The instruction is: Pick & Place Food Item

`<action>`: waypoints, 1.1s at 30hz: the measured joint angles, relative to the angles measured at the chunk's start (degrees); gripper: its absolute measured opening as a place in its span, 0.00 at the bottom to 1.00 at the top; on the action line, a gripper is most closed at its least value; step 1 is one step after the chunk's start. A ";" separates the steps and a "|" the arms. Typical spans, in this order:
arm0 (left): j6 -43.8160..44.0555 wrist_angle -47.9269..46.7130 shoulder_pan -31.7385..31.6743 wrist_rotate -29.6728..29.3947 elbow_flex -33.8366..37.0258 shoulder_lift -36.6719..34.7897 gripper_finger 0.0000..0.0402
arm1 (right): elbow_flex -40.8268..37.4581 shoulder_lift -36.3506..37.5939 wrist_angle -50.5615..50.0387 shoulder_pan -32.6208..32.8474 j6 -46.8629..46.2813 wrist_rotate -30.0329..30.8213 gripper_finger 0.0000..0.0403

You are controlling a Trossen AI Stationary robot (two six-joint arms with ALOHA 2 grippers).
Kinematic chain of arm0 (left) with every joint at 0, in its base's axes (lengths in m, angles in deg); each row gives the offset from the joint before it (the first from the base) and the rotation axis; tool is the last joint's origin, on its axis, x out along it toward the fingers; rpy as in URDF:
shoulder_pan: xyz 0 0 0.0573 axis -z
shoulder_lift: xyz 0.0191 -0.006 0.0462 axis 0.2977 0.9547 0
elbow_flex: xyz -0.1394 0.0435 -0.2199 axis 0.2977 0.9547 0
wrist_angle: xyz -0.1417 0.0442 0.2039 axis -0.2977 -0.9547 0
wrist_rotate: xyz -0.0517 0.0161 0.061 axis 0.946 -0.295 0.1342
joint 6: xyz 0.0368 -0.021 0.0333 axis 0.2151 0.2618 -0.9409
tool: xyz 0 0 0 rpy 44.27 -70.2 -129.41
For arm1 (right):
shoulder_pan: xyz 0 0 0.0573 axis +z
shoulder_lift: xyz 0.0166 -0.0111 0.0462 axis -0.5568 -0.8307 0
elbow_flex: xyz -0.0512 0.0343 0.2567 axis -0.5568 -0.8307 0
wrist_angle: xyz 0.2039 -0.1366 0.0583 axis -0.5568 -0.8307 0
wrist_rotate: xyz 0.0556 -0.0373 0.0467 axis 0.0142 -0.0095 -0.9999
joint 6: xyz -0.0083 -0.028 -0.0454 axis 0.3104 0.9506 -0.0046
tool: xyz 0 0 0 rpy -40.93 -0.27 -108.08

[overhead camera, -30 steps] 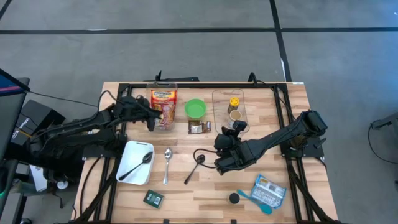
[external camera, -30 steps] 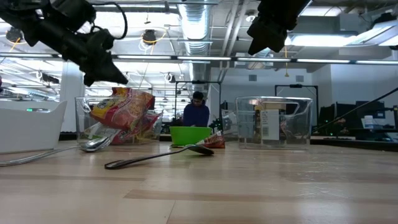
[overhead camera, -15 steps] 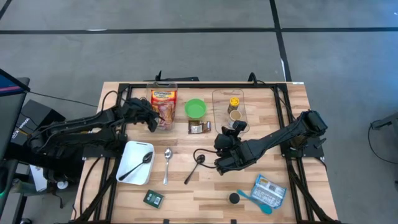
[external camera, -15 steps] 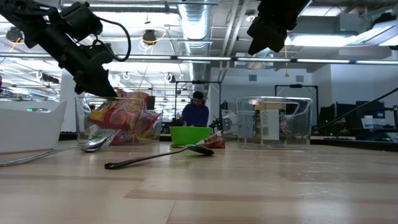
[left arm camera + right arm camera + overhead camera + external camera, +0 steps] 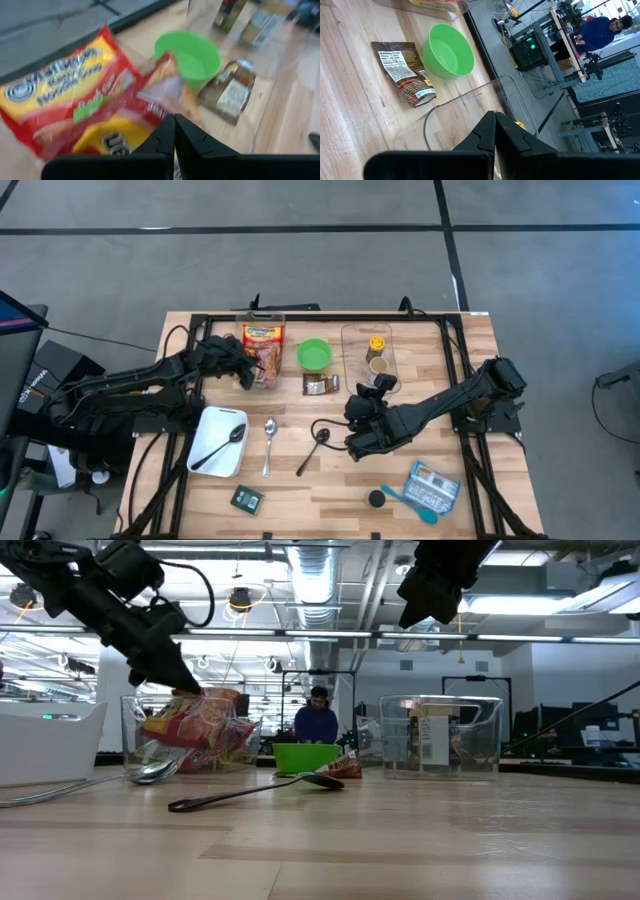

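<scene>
The left gripper (image 5: pixel 243 373), jaws fully closed and empty, hovered over the near edge of the clear bin (image 5: pixel 262 351) holding the red-and-yellow snack bags (image 5: pixel 75 107). In the left wrist view the bags lay just beyond and below the shut fingertips (image 5: pixel 173 131); the low view showed the tips at the top of the bags (image 5: pixel 195 720), though contact could not be confirmed. The green bowl (image 5: pixel 314 355) stood beyond the jaws, with a small brown packet (image 5: pixel 321 385) beside it. The right gripper (image 5: pixel 362 422), jaws likewise closed on nothing, waited raised above mid-table near the black spoon (image 5: pixel 312 450).

Handling, judged: the bags appeared light, soft and crinkly, with slick film likely to slide between the pads. Their contents could crush, so a pinch on a flat sealed edge or an upturned corner would be preferable to squeezing the filled middle. The jaws would need to open first.
</scene>
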 joint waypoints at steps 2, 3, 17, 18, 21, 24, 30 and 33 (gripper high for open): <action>0.11 2.19 0.00 0.00 0.00 0.00 0.00 | 0.00 0.01 0.00 -0.02 0.01 0.00 0.00; 0.15 3.08 0.00 0.15 0.00 0.00 0.00 | 0.00 0.00 0.00 -0.02 0.00 0.00 0.00; 0.42 24.95 2.24 24.38 0.00 0.00 0.00 | 0.00 0.00 0.00 -0.02 0.00 0.09 0.00; 0.42 26.69 3.25 25.55 0.00 0.00 0.00 | 0.00 0.00 0.00 -0.02 0.00 0.11 0.00; 0.44 31.12 7.13 26.61 0.00 0.00 0.00 | 0.00 0.00 0.02 -0.02 0.00 0.11 0.00; 0.42 33.80 11.30 26.82 0.00 0.00 0.00 | 0.00 0.00 0.02 -0.02 0.00 0.11 0.00; -0.70 35.01 18.98 26.82 0.00 0.00 0.00 | 0.00 0.00 0.02 -0.10 0.00 0.11 0.00; -1.37 35.34 22.14 26.80 0.00 0.17 0.00 | 0.00 0.01 -0.04 -0.93 0.33 -0.20 0.00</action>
